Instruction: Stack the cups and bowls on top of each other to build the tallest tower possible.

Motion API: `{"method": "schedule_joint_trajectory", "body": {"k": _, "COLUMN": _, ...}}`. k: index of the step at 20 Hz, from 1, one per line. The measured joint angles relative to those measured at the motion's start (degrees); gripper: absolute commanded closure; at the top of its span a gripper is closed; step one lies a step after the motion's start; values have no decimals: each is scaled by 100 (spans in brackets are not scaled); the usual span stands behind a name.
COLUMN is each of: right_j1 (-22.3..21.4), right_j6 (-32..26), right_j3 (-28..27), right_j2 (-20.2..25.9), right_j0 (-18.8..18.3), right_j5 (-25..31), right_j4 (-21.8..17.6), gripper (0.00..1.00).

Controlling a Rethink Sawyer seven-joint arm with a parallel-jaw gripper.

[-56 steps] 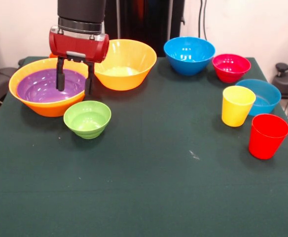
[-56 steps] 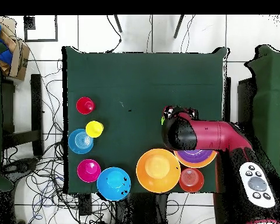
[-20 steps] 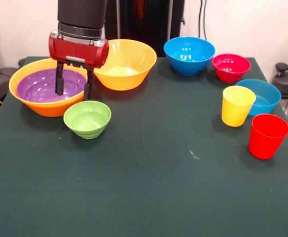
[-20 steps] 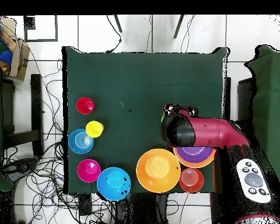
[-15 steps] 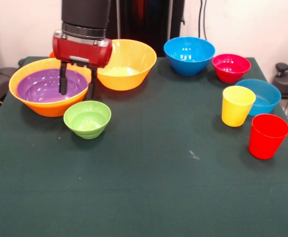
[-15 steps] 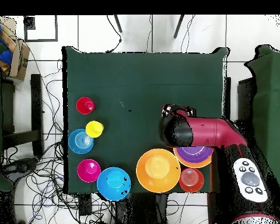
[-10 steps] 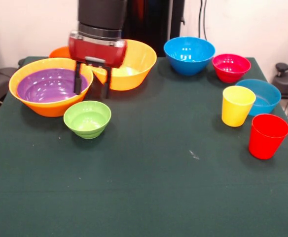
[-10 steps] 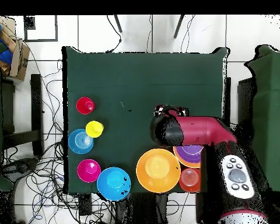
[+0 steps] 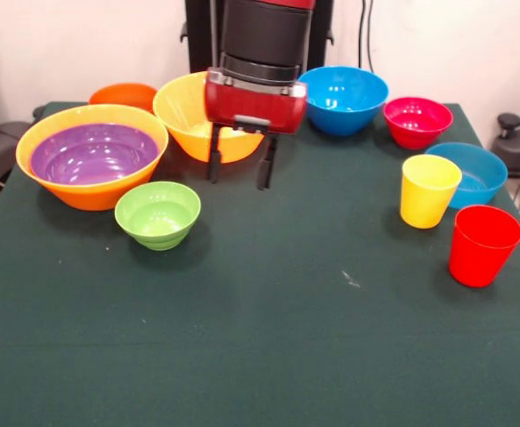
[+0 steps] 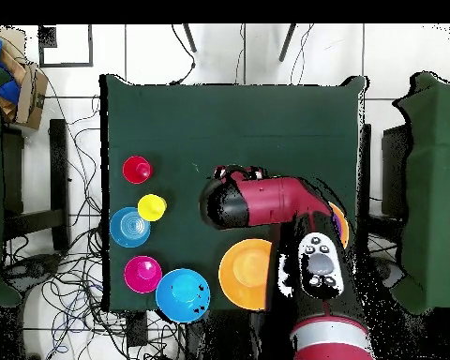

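I am working in what looks like a robotics lab. A table (image 10: 233, 122) covered in dark green cloth fills the middle of the overhead frame, on a pale tiled floor (image 10: 79, 56), with loose black cables (image 10: 74, 272) tangled along the left side.

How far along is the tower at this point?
Done: the purple bowl sits nested in a large orange bowl. In hand: nothing; the hand hangs open and empty. Left: the green bowl, yellow cup, red cup and other bowls stand apart.
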Motion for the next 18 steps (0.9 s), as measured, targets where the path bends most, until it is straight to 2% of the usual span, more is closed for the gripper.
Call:
{"method": "schedule_joint_trajectory", "body": {"k": 5, "right_j1": 18, "right_j6": 0, "right_j3": -7, "right_j2": -129, "right_j0": 115, "right_j5": 0, "right_j4": 198, "gripper": 0}}
{"method": "schedule_joint_trajectory", "body": {"k": 18, "right_j1": -11, "right_j6": 0, "right_j3": -7, "right_j2": -449, "right_j0": 97, "right_j5": 0, "right_j4": 674, "gripper": 0}}
